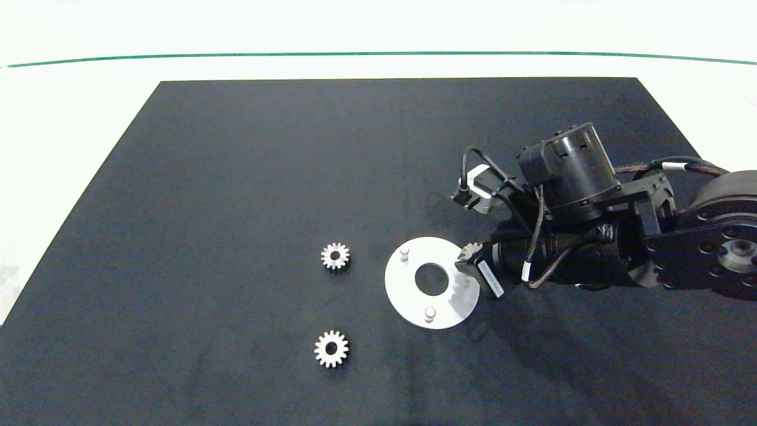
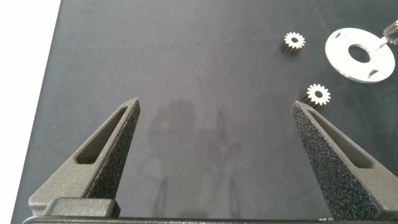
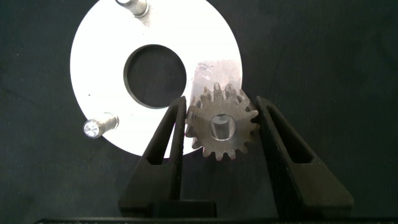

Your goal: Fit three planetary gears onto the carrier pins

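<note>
Right hand grips gear by toothed rim over white disc. Small, stiff, slippery metal; bore kept clear for pin. Left hand open, idle.

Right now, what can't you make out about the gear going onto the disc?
- Third carrier pin: hidden in both the head and right wrist views by the held gear and the right claw.
- Seating depth on the disc: cannot tell.
- Left claw: outside the head view.

Robotics laboratory bench: a black mat covers a plain white table, with a green line crossing toward 12 o'clock and loose machine parts only.
</note>
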You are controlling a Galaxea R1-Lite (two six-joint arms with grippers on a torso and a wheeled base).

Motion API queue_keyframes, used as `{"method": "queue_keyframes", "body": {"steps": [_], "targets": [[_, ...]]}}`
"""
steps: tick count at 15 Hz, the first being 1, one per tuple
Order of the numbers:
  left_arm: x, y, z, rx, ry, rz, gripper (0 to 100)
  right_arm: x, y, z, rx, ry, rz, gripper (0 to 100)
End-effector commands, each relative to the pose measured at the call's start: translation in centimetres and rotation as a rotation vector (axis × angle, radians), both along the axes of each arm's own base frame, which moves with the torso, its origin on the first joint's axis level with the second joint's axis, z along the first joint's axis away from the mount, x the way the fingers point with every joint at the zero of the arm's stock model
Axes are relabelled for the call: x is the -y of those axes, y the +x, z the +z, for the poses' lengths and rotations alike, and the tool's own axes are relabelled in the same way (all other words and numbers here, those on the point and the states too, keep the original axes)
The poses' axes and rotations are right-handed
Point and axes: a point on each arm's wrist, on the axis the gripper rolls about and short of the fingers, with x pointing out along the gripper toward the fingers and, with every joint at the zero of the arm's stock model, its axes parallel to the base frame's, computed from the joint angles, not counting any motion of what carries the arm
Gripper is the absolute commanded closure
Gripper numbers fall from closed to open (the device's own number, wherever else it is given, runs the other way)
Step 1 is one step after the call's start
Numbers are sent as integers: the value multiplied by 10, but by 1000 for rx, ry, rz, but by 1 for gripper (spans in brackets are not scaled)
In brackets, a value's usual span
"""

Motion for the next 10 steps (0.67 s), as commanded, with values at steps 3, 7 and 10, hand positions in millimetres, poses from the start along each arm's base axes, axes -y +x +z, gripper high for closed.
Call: {"method": "queue_keyframes", "body": {"steps": [3,7,10], "targets": [[0,0,1,-1,0,-1,0,-1,2,-3,-7,-5,-1,96],[-1,0,1,-1,0,-12,0,-4,6,-5,-10,-8,-1,96],[-1,0,1,-1,0,-12,0,-5,6,-6,-11,-7,-1,96]]}}
